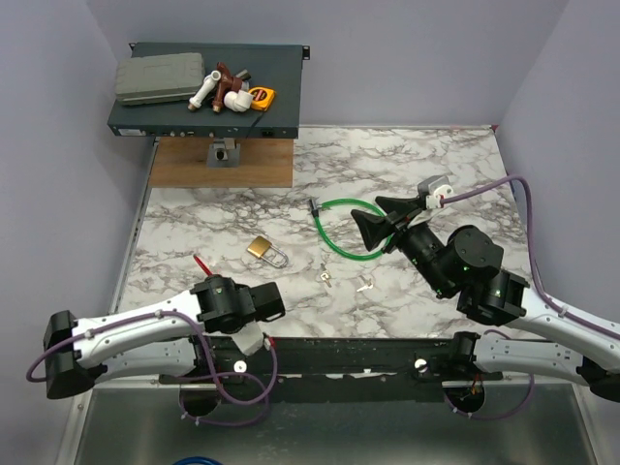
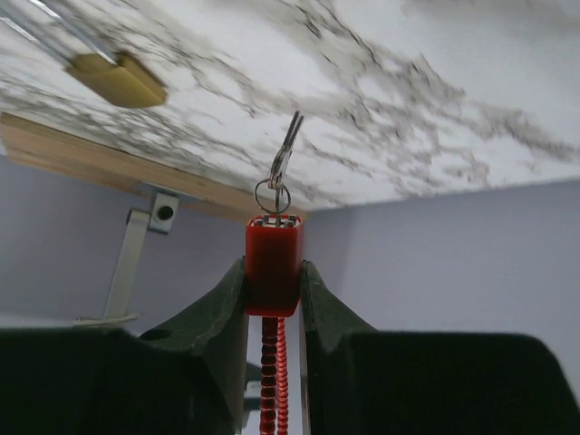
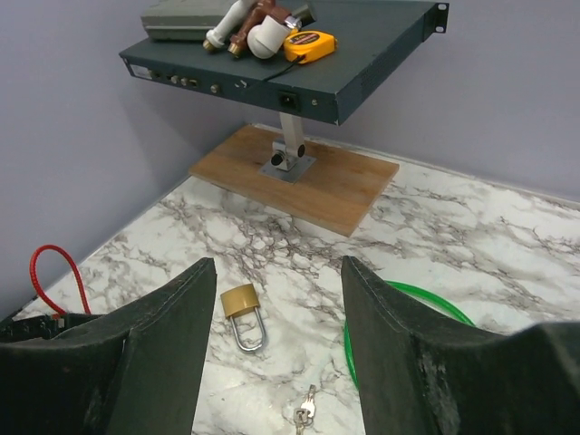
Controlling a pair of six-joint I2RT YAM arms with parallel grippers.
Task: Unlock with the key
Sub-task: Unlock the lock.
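So the left gripper (image 2: 272, 272) is pinching a red block (image 2: 273, 258) tight between its jaws. A red coiled cable (image 2: 270, 381) is running back from the block between the fingers. A small ring with a couple of thin silvery keys (image 2: 288, 149) is sticking out of the block's front end. In the top view that gripper (image 1: 205, 276) is sitting near the near edge, over on the left side of the marble worktop (image 1: 436, 165).

The right gripper (image 1: 373, 215) is hovering above the right half of the worktop with its jaws partly open and nothing between them. Its wrist camera is looking between the fingers (image 3: 172, 326) toward the far left corner.

The key (image 1: 326, 276) is lying flat on the marble close to the near edge, about mid-width, and nothing is touching it. It's showing up at the bottom of the right wrist view (image 3: 305, 412) too. Another tiny silvery bit (image 1: 365, 286) is lying just to its right, too small to make out.

The brass padlock (image 1: 263, 250) is lying on its side a little to the left of the key and apart from it, with its shackle pointing mostly to the right, toward the key.

A green cable (image 1: 329, 237) is curling across the middle of the worktop under the right gripper. In the far left corner a wooden board (image 1: 194, 165) is carrying a post with a dark blue rack unit (image 1: 276, 111) on top, and a yellow tape measure (image 1: 263, 95) is sitting on that.
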